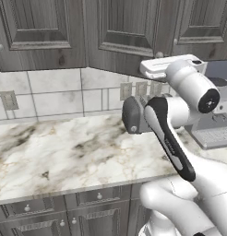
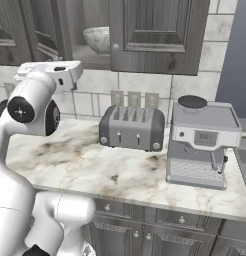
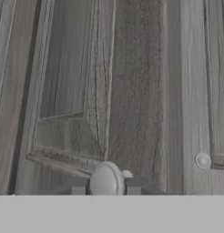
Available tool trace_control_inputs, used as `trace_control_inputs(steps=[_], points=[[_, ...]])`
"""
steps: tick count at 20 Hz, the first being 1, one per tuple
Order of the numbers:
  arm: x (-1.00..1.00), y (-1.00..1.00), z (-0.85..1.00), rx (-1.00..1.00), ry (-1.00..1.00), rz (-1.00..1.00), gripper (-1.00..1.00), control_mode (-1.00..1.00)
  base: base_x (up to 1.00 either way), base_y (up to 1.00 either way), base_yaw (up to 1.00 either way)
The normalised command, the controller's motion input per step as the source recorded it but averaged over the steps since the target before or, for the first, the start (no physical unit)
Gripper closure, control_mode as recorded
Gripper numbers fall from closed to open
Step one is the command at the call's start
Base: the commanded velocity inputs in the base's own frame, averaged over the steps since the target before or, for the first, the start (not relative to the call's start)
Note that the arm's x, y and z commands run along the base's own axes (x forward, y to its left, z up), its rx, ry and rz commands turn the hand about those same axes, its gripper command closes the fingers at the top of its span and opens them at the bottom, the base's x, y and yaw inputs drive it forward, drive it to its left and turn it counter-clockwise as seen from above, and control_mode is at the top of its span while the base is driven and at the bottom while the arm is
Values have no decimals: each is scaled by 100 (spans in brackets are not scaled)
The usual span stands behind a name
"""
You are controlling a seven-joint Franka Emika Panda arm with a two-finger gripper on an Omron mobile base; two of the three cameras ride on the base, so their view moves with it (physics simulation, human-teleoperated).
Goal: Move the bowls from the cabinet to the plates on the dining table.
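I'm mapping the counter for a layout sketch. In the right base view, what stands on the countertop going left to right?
Toaster → coffee machine. Above the toaster, a bowl sits in the open cabinet.

Greys and veined marble across the kitchen wall.
The cabinet (image 2: 160, 35) is dark grey wood-grain with pale round knobs (image 3: 104, 180); inside it a bowl (image 2: 97, 39) shows mottled grey-white. The counter (image 1: 64, 152) is white marble veined brown and grey, backed by off-white tiles (image 1: 55, 94). The toaster (image 2: 132, 127) is dark grey, the coffee machine (image 2: 202, 142) silver-grey with a black top.
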Motion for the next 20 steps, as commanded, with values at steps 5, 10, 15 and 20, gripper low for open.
trace_control_inputs(steps=[5, 10, 15, 20], points=[[0, 3, 0, -1, 6, -2, -100, -100, 0, 0, 0], [-3, 4, 0, -2, 7, -1, -100, -100, 0, 0, 0], [-60, -9, 6, 0, 5, 0, -100, -100, 0, 0, 0], [-96, -33, 1, 0, 1, 0, -100, -100, 0, 0, 0]])
